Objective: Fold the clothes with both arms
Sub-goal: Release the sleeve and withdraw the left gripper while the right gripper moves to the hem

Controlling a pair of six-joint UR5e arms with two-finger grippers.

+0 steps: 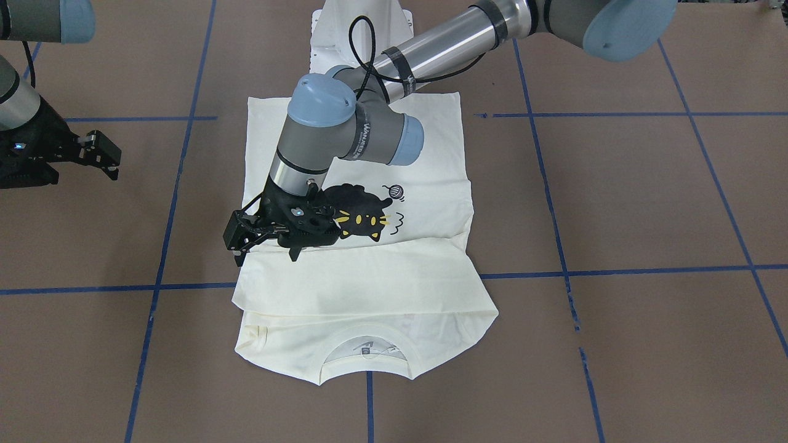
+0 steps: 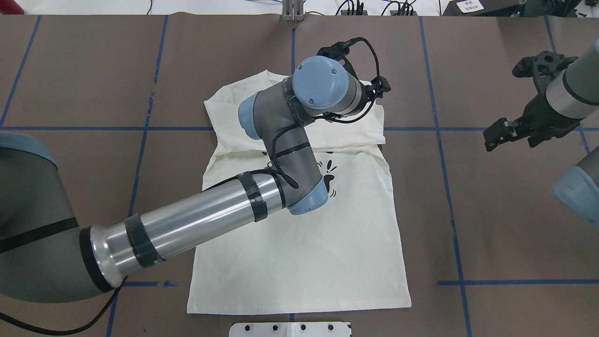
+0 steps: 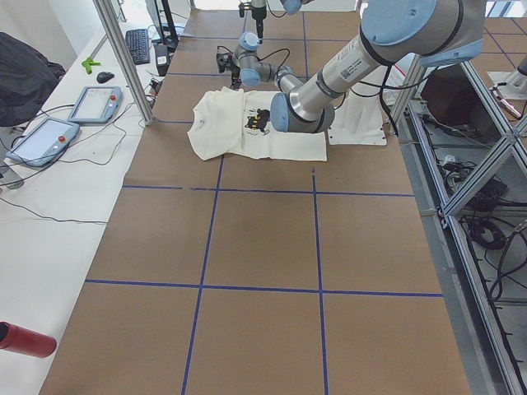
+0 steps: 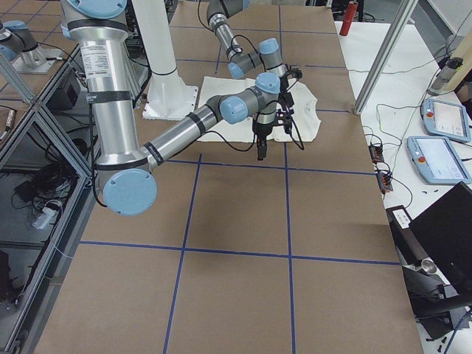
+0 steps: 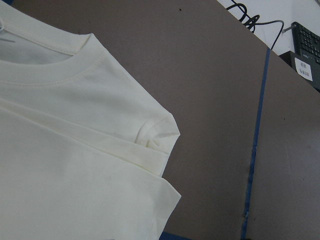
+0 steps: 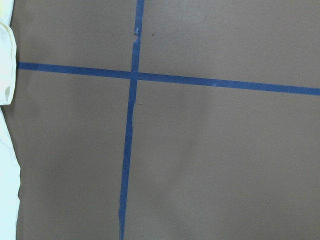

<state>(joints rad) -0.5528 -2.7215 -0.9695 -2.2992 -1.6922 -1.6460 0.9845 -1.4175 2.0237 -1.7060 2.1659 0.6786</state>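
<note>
Brown tabletop [image 1: 628,197] gridded with blue tape carries the T-shirt [image 1: 369,289] at its centre, collar at 6 o'clock in the front-facing view. The left gripper [image 1: 265,249] hangs spread and empty over the shirt's 9 o'clock edge. The right gripper [image 1: 109,157] hovers farther toward 9 o'clock, off the cloth, fingers apart and empty.

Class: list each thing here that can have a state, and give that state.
T-shirt: lying flat, print up, partly folded across the chest.
Left gripper: open, holding nothing, over the T-shirt.
Right gripper: open, empty, beside the T-shirt, clear of it.
</note>
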